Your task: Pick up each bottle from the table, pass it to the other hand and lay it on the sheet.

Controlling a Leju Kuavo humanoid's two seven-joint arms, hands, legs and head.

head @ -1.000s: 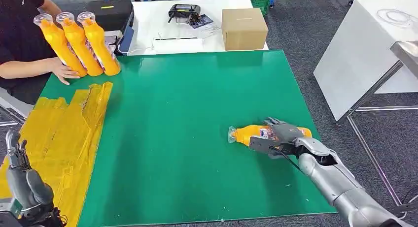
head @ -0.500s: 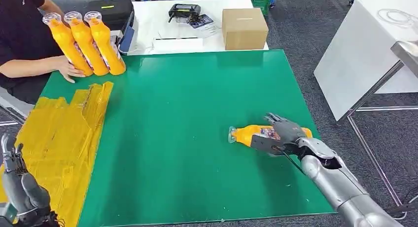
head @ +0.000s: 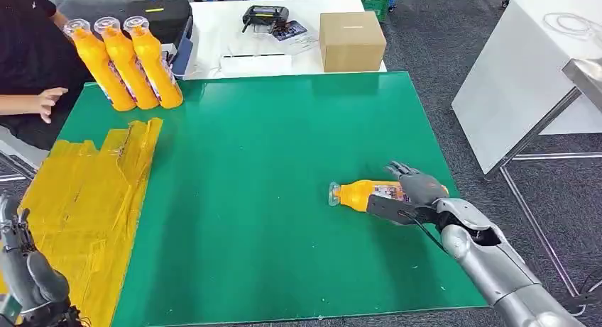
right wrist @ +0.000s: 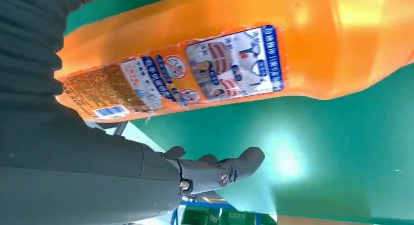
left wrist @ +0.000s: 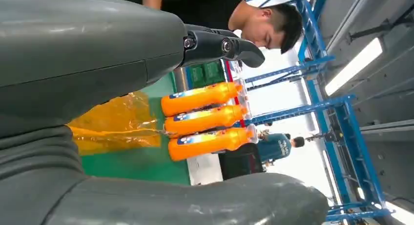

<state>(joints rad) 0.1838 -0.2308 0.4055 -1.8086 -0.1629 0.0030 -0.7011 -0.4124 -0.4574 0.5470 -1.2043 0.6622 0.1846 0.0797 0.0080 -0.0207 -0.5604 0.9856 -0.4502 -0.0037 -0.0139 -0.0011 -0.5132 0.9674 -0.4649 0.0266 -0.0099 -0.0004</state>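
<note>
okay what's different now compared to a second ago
The person's hand let go of the three standing bottles and drew back toward the table's edge; the bottles tipped a little more upright. The left hand shifted slightly. The right hand stays over the lying bottle, which has not moved.

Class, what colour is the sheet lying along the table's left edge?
Yellow, a crinkled translucent sheet; the head view shows it best.

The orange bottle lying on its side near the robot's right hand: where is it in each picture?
Head view: orange bottle lies at lower right on the green mat, under the right hand.
Left wrist view: not in it.
Right wrist view: bottle spans the upper part.
Shared landmark: the green mat.
</note>
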